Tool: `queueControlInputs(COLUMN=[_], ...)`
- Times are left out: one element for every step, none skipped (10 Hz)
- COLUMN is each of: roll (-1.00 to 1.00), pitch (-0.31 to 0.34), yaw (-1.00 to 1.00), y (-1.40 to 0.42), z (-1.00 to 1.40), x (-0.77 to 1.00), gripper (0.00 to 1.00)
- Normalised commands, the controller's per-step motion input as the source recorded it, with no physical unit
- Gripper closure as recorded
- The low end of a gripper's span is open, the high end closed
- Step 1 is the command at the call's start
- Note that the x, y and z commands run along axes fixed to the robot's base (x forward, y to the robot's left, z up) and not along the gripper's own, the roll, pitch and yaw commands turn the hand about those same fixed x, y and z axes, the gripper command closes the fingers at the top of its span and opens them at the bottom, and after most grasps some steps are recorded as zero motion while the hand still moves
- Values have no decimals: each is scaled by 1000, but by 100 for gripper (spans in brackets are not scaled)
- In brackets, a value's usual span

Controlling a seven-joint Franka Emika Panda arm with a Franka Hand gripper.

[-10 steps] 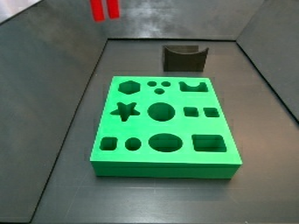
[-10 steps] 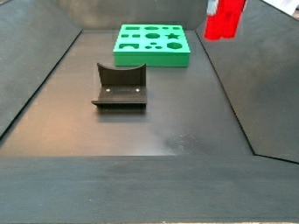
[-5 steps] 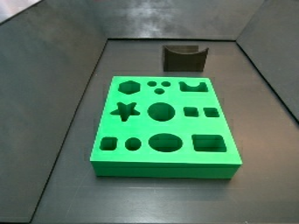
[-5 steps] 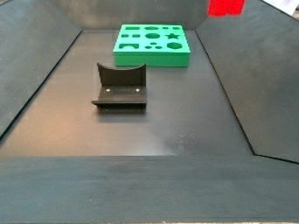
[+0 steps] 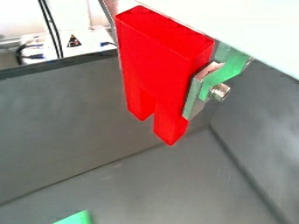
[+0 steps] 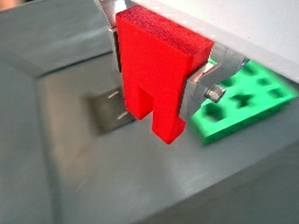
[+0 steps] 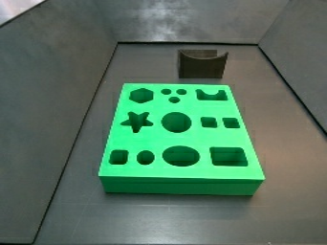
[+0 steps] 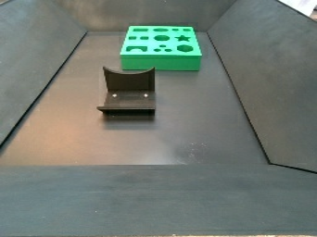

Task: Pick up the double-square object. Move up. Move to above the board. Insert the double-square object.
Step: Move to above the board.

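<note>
The double-square object [image 5: 155,70] is a bright red block with two legs split by a slot, and it fills both wrist views [image 6: 156,74]. My gripper [image 5: 158,83] is shut on it, with a silver finger [image 6: 201,85] pressed against its side, legs pointing down. The block hangs high above the floor. The green board [image 7: 115,134] lies flat on the floor with its cut-outs empty, and it shows in both side views [image 8: 161,63]. A wrist view shows part of the board [image 6: 251,101] off to the side below the block. The gripper and block are out of both side views.
The dark fixture [image 7: 202,62] stands on the floor behind the board and shows in both side views [image 8: 126,93]. It also appears below the block in a wrist view [image 6: 111,109]. Dark sloping walls enclose the floor.
The red block, still gripped, has risen out of the top of both side views. The board and fixture have not moved.
</note>
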Motion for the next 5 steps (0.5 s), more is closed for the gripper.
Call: queueControlInputs(roll=[-168, -202, -209, -151, -112], pitch=[188, 241, 293, 264, 224], yaw=[-1000, -1000, -892, -619, -388], y=[-1000, -1000, -1000, -1000, -1000], z=[102, 105, 112, 113, 115], x=[488, 499, 500, 508, 519], gripper=[100, 100, 100, 100, 100])
